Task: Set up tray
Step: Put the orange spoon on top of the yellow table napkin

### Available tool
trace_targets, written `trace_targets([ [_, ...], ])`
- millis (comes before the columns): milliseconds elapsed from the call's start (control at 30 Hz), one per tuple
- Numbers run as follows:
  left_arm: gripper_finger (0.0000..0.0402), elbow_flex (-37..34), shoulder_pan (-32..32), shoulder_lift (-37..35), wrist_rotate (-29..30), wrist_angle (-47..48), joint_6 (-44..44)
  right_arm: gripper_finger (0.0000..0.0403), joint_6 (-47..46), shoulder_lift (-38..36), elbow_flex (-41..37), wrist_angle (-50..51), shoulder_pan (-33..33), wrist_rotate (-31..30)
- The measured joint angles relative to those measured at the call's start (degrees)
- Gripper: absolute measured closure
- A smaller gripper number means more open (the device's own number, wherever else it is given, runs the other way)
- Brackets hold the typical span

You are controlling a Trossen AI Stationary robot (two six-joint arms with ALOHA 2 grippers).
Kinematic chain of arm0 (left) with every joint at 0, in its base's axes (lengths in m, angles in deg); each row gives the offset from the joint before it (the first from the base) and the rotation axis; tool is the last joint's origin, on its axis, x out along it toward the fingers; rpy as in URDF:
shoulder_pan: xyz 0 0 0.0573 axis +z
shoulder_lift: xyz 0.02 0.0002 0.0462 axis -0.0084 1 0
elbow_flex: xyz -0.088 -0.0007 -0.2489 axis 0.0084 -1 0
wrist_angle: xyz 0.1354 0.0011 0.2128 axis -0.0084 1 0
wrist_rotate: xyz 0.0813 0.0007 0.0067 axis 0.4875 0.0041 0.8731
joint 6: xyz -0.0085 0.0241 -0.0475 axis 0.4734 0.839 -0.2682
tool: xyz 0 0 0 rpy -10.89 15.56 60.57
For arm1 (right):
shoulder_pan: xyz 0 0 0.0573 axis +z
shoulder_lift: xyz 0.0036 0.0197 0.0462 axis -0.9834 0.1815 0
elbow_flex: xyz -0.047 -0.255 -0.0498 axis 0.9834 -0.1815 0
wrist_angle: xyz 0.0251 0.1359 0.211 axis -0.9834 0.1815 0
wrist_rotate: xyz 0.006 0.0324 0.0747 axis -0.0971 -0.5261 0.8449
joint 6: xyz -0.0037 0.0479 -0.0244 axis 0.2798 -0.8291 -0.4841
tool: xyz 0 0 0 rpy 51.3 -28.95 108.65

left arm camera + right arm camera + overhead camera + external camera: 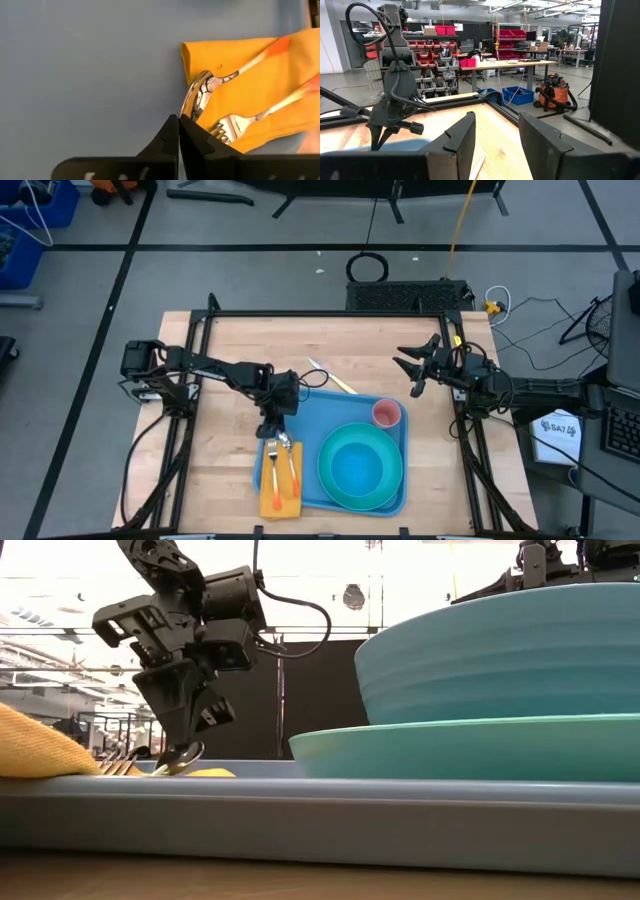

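Note:
The blue tray lies on the wooden table. A yellow-orange napkin lies on the tray's left part, with a spoon and a fork on it, both with orange handles. My left gripper stands over the napkin's far end, slanting down, shut at the tip of the spoon's bowl. My right gripper hangs open above the table's far right part, with nothing between its fingers. My left gripper has its fingertips closed on the front rim of the spoon's bowl, which runs into the seam between them. The fingers slant down from the table's far side, at an angle to the spoon. The bowl sits tipped up just above the tray, and the handle lies on the napkin.
A turquoise bowl stands in a turquoise plate on the tray's right part, with a pink cup at its far right corner. A knife lies on the bare table beyond the tray. A black frame borders the table.

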Motion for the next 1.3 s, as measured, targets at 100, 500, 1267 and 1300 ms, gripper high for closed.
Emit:
trace_targets([
  [100, 0.0401, 0.0, 0.0, 0.0, -1.3, 0.6, 0.0, 0.0261, 0.0, 0.0, 0.0, -0.2, 0.0, 0.0],
  [500, 0.0399, 0.0, -0.5, 0.0, -0.3, 3.5, -1.5, 0.0261, 0.4, 0.0, 0.0, -0.3, 0.0, -0.1],
  [1267, 0.0256, 0.0, -2.0, -0.5, 5.8, 0.4, -3.8, 0.0261, 1.2, 0.0, 0.0, -1.0, 0.0, -0.1],
  [1300, 0.0251, 0.0, -2.2, -0.5, 5.8, 0.4, -3.6, 0.0261, 1.2, 0.0, 0.0, -1.0, 0.0, -0.1],
])
